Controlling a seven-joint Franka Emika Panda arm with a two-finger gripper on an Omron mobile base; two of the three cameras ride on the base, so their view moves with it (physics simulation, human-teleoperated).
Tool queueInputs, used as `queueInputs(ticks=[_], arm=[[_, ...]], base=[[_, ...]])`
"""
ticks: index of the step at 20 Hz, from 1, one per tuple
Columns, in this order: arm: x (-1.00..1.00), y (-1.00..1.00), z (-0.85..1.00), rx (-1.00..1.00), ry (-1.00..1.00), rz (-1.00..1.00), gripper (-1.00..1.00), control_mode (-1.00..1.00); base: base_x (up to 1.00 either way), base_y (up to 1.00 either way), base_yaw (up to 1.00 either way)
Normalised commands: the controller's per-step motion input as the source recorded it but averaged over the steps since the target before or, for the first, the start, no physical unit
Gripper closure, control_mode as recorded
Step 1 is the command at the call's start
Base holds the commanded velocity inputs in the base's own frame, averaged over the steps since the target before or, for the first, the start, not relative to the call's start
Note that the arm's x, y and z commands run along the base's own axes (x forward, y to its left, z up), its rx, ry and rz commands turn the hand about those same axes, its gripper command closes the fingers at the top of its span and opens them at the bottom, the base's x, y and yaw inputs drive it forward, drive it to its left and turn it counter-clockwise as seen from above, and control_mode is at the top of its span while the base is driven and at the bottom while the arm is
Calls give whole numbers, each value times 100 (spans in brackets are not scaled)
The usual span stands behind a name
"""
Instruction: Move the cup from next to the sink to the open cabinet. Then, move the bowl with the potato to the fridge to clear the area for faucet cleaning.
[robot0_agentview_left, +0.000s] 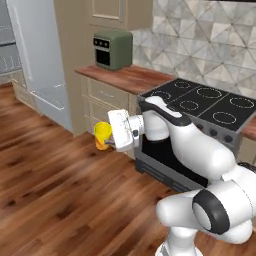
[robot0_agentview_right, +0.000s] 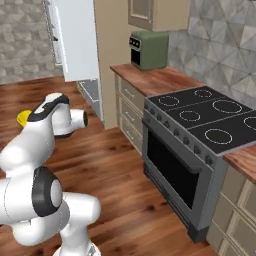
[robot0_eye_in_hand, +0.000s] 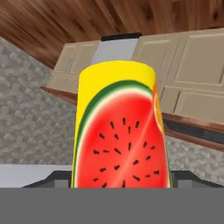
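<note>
Seemingly light, rigid and smooth-walled, the cup (robot0_eye_in_hand: 119, 131) sits pinched between the jaws at its lower sides; slip-prone.

A green toaster oven (robot0_agentview_left: 113, 49) stands on the brown wooden counter (robot0_agentview_left: 135, 78).

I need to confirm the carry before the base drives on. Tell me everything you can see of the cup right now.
The cup is a small, smooth yellow tumbler with a watermelon-slice picture on its side: red flesh, dark seeds, green rind. An orange patch shows at one edge. It looks intact. It sits in the gripper, held off the wooden floor in front of the base cabinets, beside the stove. In the hand view it fills the centre, with the gripper's dark tips flanking its base. Its inside is not visible.
</note>
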Motion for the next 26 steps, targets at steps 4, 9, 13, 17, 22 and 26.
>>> queueInputs(ticks=[4,9,13,17,22,26], arm=[[0,0,0,0,0,0,100,100],[0,0,0,0,0,0,100,100],[0,0,0,0,0,0,100,100],[0,0,0,0,0,0,100,100],[0,0,0,0,0,0,100,100],[0,0,0,0,0,0,100,100]], base=[[94,22,-30],[23,0,-60],[0,-8,-86],[0,-5,-85],[0,-4,-77],[0,-12,-63]])
